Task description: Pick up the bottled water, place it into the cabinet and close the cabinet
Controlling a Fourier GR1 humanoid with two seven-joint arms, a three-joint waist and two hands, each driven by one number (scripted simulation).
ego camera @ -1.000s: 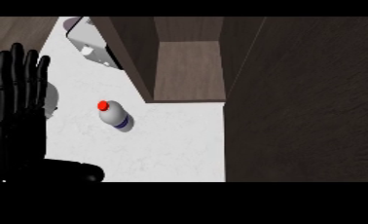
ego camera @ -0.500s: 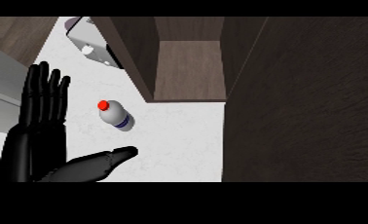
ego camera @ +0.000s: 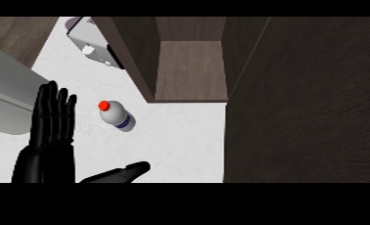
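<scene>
Right now I see the bottle [ego camera: 116, 116] standing on the white counter [ego camera: 180, 136], its red cap [ego camera: 104, 105] tipped toward the upper left of my view and a blue band round its middle. I will use the bottle as my landmark.

Up and to the right of the bottle, the cabinet [ego camera: 189, 67] stands open: I can look straight in at its brown shelf floor, with a dark side wall on each flank. Its door [ego camera: 300, 101] fills the view well to the right of the bottle as one broad dark panel. The cabinet holds nothing that I can make out.

Just left of the bottle, apart from it, is a black hand [ego camera: 51, 126]. Its fingers are straight and close together, pointing up the view, so it is spread flat and holds nothing. I read this as my left hand.

Below the bottle, near the lower edge, the thumb of that same black hand [ego camera: 119, 172] stretches out toward the right; only part of it shows. It does not touch the bottle.

Above the bottle and a little to the left, a grey and white appliance [ego camera: 90, 45] lies beside the cabinet's left wall. Further left of the bottle, behind the flat hand, a pale grey slab [ego camera: 18, 97] meets the counter's edge.
</scene>
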